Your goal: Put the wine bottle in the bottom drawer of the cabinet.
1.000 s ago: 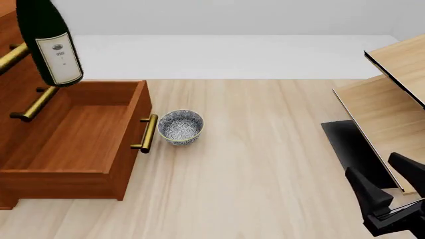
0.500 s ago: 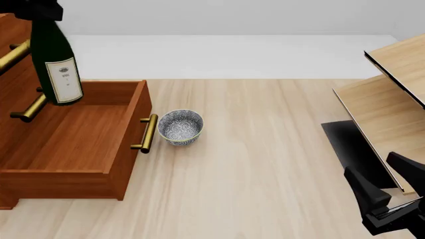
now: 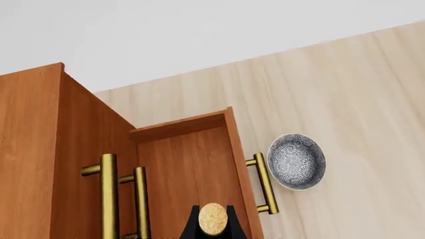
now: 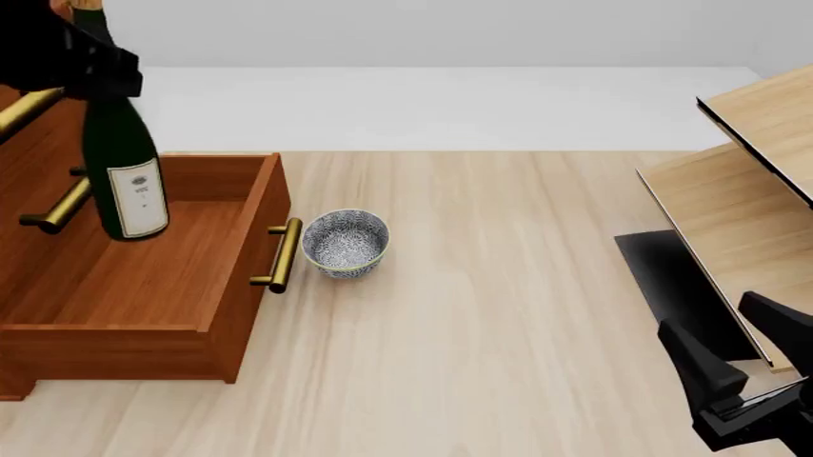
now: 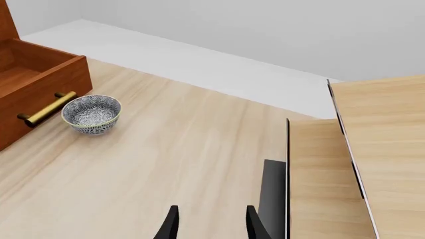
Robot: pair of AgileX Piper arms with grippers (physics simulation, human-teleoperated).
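Observation:
The wine bottle point(image 4: 125, 171), dark green with a white label, hangs upright over the open bottom drawer point(image 4: 152, 276) of the reddish-brown cabinet point(image 4: 32, 152). Its base is low, near the drawer's back part. My left gripper point(image 4: 91, 62) is shut on the bottle's neck at the upper left. In the left wrist view the gold cap point(image 3: 213, 218) sits between the black fingers, above the drawer point(image 3: 189, 169). My right gripper point(image 4: 743, 352) stands open and holds nothing at the lower right, and its fingers point(image 5: 171, 225) also show in the right wrist view.
A grey speckled bowl point(image 4: 345, 243) sits on the table just in front of the drawer's brass handle point(image 4: 281, 255). Upper drawer handles point(image 4: 57, 205) stick out at the left. A pale wood shelf unit point(image 4: 749, 181) and a black panel point(image 4: 673, 286) stand at the right.
The left gripper has come down with the wine bottle, whose base now hangs inside the drawer's outline. The right arm has stayed where it was.

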